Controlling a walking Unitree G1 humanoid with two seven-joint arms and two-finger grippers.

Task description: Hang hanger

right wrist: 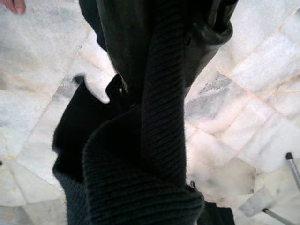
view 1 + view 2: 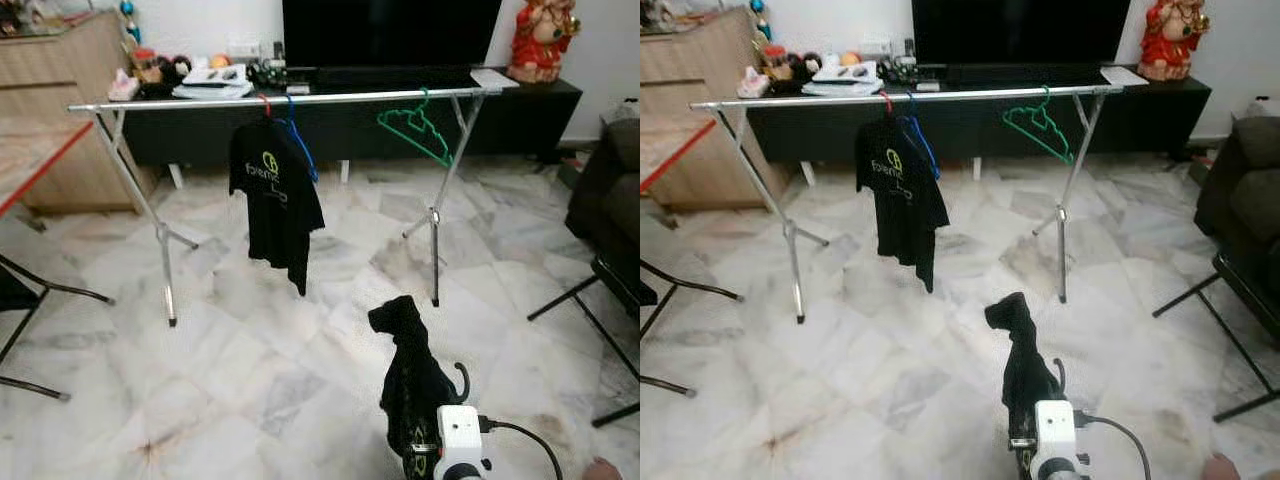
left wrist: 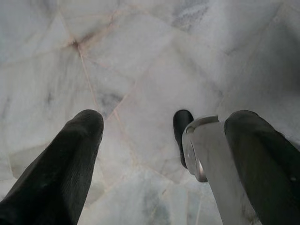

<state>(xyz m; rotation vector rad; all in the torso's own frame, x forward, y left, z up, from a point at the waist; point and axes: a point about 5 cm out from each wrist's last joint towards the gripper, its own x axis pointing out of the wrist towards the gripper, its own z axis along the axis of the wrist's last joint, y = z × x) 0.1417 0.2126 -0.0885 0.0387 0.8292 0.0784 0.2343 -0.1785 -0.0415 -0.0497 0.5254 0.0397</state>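
A silver drying rack has its rail [image 2: 300, 98] running across the room ahead. On the rail hang a black T-shirt [image 2: 275, 200] on a red hanger [image 2: 265, 104], a blue hanger [image 2: 303, 145] and an empty green hanger [image 2: 415, 128]. My right gripper [image 2: 412, 400] is low in front of me, short of the rack. It is shut on a black knit garment [image 1: 159, 140] that hangs between its fingers and hides them only in part. A black hanger hook [image 2: 463, 380] curls out beside the garment. My left gripper [image 3: 164, 140] is open and points down at the marble floor.
A black TV stand [image 2: 520, 110] with a TV runs behind the rack. A dark sofa [image 2: 610, 190] and black chair legs [image 2: 580, 300] are to the right. A red-edged table [image 2: 30, 160] and another chair's legs are on the left. Part of a person [image 2: 600, 468] shows at bottom right.
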